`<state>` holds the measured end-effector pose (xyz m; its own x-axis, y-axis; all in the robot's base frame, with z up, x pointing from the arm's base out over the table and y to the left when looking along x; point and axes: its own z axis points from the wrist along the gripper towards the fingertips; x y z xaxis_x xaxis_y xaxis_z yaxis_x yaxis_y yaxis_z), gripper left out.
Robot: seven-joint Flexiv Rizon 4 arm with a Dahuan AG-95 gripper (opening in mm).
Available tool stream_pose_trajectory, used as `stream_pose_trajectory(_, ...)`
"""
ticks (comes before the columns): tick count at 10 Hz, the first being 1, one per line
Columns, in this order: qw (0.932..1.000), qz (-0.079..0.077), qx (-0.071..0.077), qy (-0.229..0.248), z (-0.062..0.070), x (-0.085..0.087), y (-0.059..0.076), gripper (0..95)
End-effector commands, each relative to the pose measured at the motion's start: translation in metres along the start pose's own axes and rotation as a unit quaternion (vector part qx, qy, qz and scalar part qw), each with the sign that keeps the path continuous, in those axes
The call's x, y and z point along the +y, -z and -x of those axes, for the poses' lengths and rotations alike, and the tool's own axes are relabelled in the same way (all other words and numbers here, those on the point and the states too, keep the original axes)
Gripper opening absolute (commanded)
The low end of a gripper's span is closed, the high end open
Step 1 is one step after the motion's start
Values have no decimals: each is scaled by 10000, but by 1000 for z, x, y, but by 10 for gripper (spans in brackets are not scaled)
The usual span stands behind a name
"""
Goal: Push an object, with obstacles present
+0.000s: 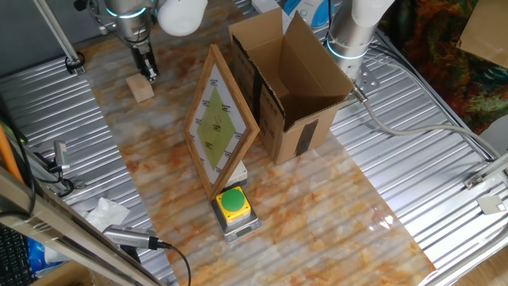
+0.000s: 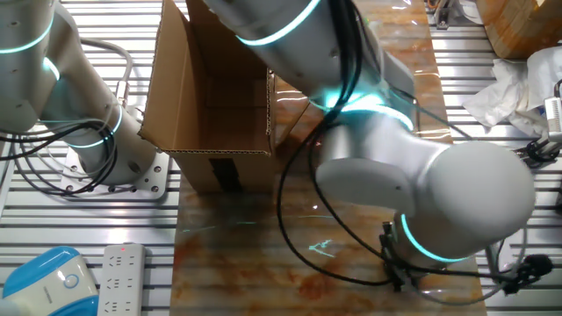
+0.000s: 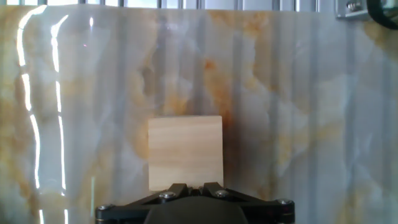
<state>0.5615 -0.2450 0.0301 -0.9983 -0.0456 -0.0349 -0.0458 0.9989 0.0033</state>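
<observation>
The object, a small light-tan wooden cube (image 1: 141,88), sits on the marble tabletop at the far left. In the hand view the cube (image 3: 185,152) fills the middle, right in front of my fingertips. My gripper (image 1: 148,71) points down just behind it, and in the hand view the gripper (image 3: 193,187) has its jaws shut together, with nothing between them, at the cube's near face. The obstacles stand to the right: a framed white board with a yellow-green diamond (image 1: 220,123), an open cardboard box (image 1: 290,83) and a yellow-green push-button (image 1: 233,204). My arm hides the cube in the other fixed view.
A second arm's base (image 1: 350,33) stands behind the box. Ribbed metal (image 1: 55,111) flanks the marble slab (image 1: 317,214) on both sides. Crumpled paper (image 1: 107,213) and cables lie at the left edge. A power strip (image 2: 121,274) lies near the cardboard box (image 2: 211,88).
</observation>
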Motion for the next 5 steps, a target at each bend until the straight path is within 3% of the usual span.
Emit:
stream_pose_trajectory(1,9989,-75,437,-130,5,1,3,0)
stream_pose_trajectory(2,9983,-238,526,-111,5,3,11,0)
stream_pose_trajectory(3,9971,-274,697,-140,4,6,24,0)
stream_pose_trajectory(5,9963,-296,791,-156,-1,8,41,0)
